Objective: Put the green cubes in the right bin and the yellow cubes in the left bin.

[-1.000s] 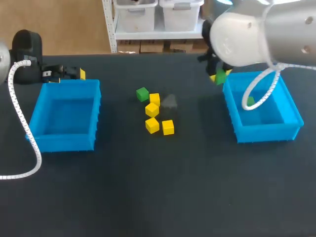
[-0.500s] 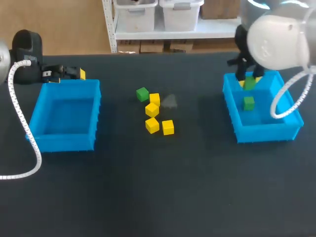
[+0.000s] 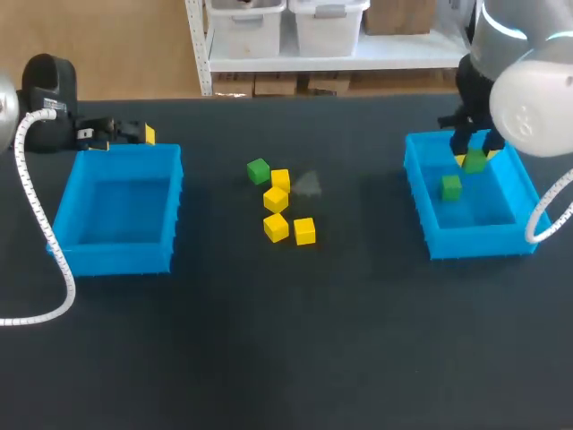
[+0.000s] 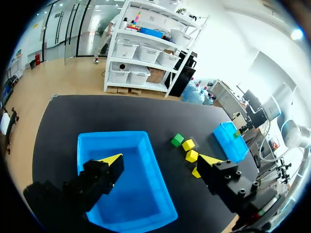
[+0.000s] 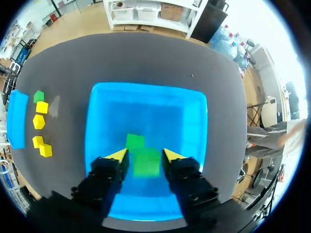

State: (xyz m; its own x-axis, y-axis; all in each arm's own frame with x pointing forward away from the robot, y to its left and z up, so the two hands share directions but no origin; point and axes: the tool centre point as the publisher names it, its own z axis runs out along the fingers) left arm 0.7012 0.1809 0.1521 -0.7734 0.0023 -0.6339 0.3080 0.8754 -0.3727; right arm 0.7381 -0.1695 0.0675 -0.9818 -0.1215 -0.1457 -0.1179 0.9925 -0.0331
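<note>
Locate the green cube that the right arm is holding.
Head view, table's right: the held green cube sits between the fingers of the right gripper, over the right bin, close beside the loose green cube inside it.

Right bin (image 5: pixel 146 104): open floor beside loose green cube (image 5: pixel 135 141) (far side roomiest).

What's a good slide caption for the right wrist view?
Right pincer holds a green cube over the right bin, a second green cube already inside.

Grey-white right arm (image 3: pixel 535 106), black right end effector (image 5: pixel 144 156) (yellow tips), white coiled cable (image 3: pixel 21 175).
</note>
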